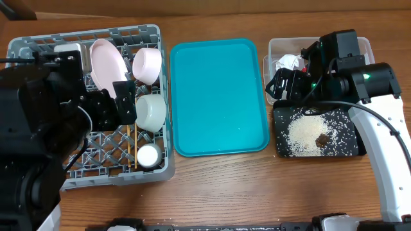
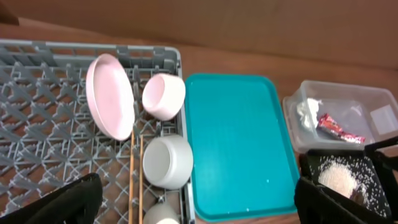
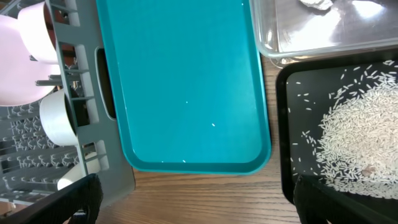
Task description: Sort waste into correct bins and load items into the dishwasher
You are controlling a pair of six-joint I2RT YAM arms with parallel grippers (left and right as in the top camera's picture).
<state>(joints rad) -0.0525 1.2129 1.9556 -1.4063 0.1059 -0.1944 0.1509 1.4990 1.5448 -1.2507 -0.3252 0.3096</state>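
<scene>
The grey dish rack [image 1: 38, 48] at the left holds a pale pink plate [image 1: 106, 61] on edge, a pink bowl [image 1: 147, 64], a white bowl [image 1: 151, 112], a white cup [image 1: 148, 155] and wooden chopsticks [image 1: 131, 144]. My left gripper [image 1: 125, 101] hovers open and empty over the rack. At the right, the clear tub [image 1: 276, 46] holds a white tissue [image 1: 287, 62] and a red wrapper [image 2: 339, 127]. The black tray [image 1: 347, 151] holds rice [image 1: 302, 135] and a brown lump [image 1: 321, 138]. My right gripper [image 1: 277, 86] is open and empty above the tub's near edge.
A large teal tray [image 1: 218, 96] lies between the rack and the bins, with a few stray rice grains [image 3: 213, 124] on it. Bare wooden table [image 1: 225, 186] runs along the front. My right arm's white link [image 1: 392, 167] crosses beside the black tray.
</scene>
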